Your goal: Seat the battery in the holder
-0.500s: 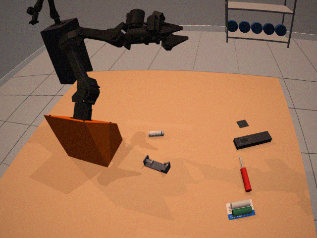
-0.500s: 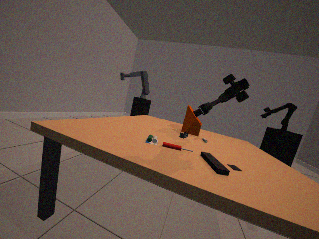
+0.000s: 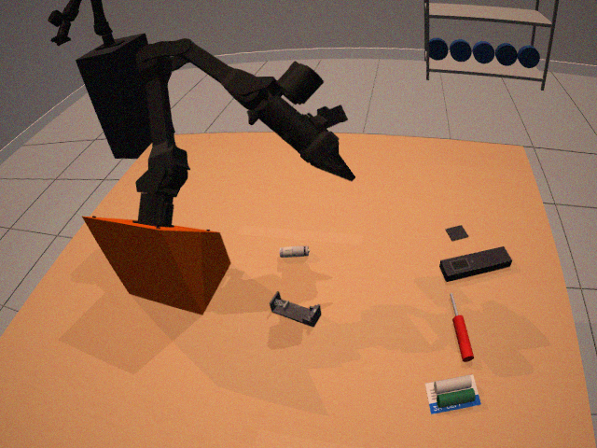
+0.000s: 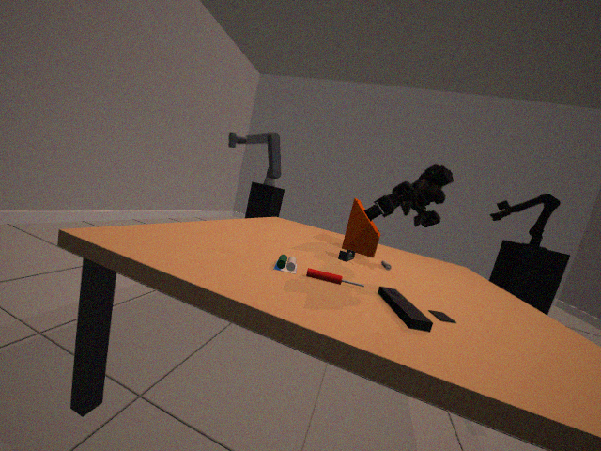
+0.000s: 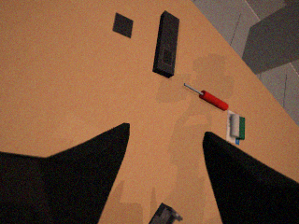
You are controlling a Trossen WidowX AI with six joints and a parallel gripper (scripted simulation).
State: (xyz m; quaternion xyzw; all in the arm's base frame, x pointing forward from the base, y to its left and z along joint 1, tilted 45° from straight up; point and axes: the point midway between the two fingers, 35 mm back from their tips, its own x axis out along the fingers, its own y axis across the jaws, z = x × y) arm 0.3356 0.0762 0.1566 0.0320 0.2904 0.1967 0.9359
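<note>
The grey-white battery (image 3: 293, 251) (image 4: 385, 265) lies on its side on the orange table (image 3: 395, 192), behind the holder. The dark grey holder (image 3: 295, 308) (image 4: 346, 255) is empty; its end shows at the bottom edge of the wrist view (image 5: 165, 216). My gripper (image 3: 349, 175) (image 4: 426, 221) (image 5: 165, 133) hangs high above the table, behind and to the right of the battery, tilted downward. Its fingers stand partly open with nothing between them.
A red screwdriver (image 3: 462, 332) (image 5: 212, 99), a long black box (image 3: 475, 263) (image 5: 165, 44), a small dark square (image 3: 456, 233) (image 5: 122, 24) and a pack with a white and a green cell (image 3: 452, 393) (image 5: 235, 127) lie to the right. The orange wedge base (image 3: 159, 260) stands on the left.
</note>
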